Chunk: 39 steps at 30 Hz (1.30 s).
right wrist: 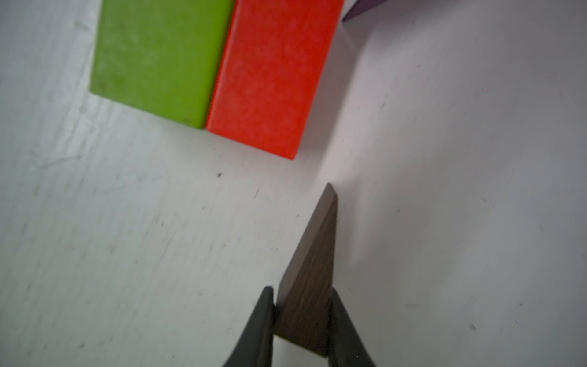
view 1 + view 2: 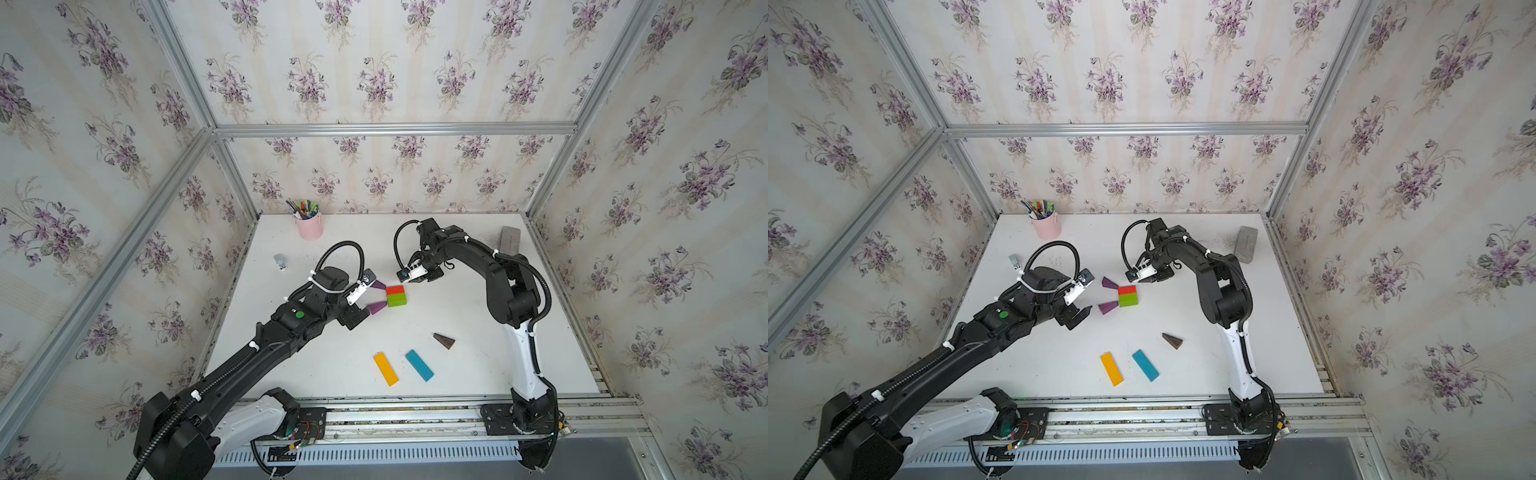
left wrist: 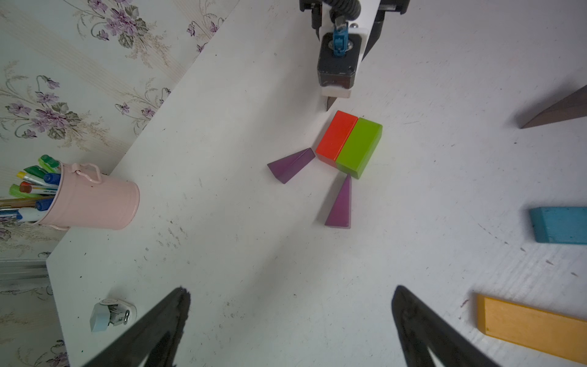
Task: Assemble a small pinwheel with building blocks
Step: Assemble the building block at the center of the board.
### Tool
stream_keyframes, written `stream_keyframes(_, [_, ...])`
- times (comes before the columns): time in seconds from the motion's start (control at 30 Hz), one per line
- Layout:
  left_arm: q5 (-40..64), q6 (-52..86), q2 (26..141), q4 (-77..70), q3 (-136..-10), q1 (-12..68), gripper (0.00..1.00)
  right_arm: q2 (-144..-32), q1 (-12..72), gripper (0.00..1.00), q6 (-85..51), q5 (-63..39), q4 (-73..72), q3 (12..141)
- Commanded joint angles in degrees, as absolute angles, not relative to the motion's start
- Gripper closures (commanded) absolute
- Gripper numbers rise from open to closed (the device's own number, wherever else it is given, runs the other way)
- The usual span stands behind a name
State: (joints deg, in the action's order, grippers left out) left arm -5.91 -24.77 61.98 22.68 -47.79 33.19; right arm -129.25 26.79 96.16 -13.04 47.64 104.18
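Pinching a dark-brown wedge (image 1: 314,270) in the right gripper (image 1: 301,290), tip near, not touching, the red brick (image 1: 270,79) mid-tabletop, flush against the green brick (image 1: 158,57). Spread wide at the left gripper (image 3: 291,289), purple wedges (image 3: 290,165) ahead, apart.

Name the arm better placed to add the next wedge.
Right: the right gripper holds a brown wedge, tip close to the red brick. The left gripper is open and empty.
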Motion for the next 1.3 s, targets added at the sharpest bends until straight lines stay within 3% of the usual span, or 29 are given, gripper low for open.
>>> stream_keyframes(0.0, [-5.89,-24.35,61.7,21.09,-47.96,33.15,0.0,-128.58,26.98,0.78,97.47,-12.55,48.36,103.48])
stream_keyframes(1.27, [-6.51,-24.61,61.87,21.01,-47.92,33.13,0.0,-129.2,27.69,0.76,97.04,-13.52,47.9,103.67])
